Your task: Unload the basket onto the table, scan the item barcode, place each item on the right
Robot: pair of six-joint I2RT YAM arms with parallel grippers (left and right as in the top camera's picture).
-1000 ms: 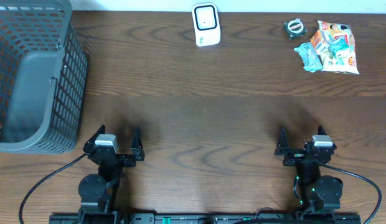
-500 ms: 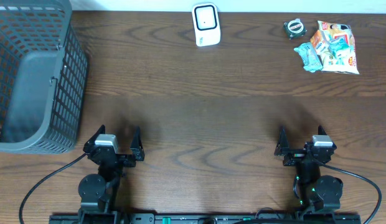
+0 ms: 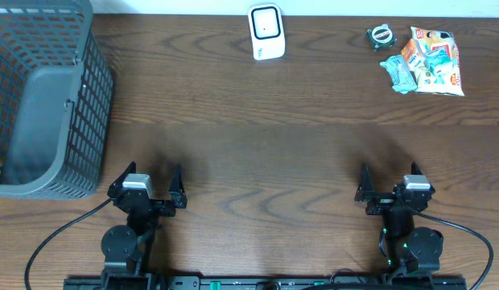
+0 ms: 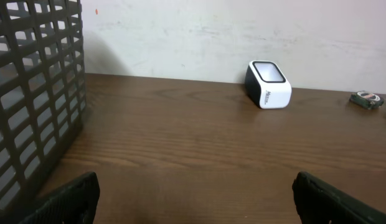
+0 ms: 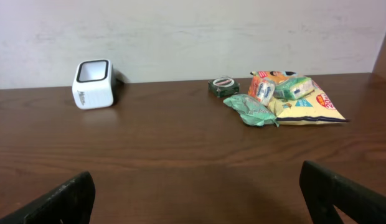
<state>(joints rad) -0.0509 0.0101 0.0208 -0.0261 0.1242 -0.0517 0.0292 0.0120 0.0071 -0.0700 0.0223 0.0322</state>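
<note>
A white barcode scanner [image 3: 266,32] with a dark window stands at the far middle edge of the table; it also shows as the scanner [image 4: 268,84] and the scanner [image 5: 93,83] in the wrist views. The items lie in a pile at the far right: a colourful snack bag [image 3: 430,60], a green packet [image 3: 397,74] and a small dark round item [image 3: 380,35]. No barcode shows on them. My left gripper [image 3: 146,181] and right gripper [image 3: 392,184] rest open near the front edge, far from the items. Nothing lies between the left gripper's [image 4: 195,199] jaws or the right gripper's [image 5: 199,199].
A dark grey mesh basket [image 3: 40,105] stands at the far left, its wall close to the left gripper's side as the basket [image 4: 31,99]. A pale wall runs behind the table. Bare wood lies between the grippers and the scanner.
</note>
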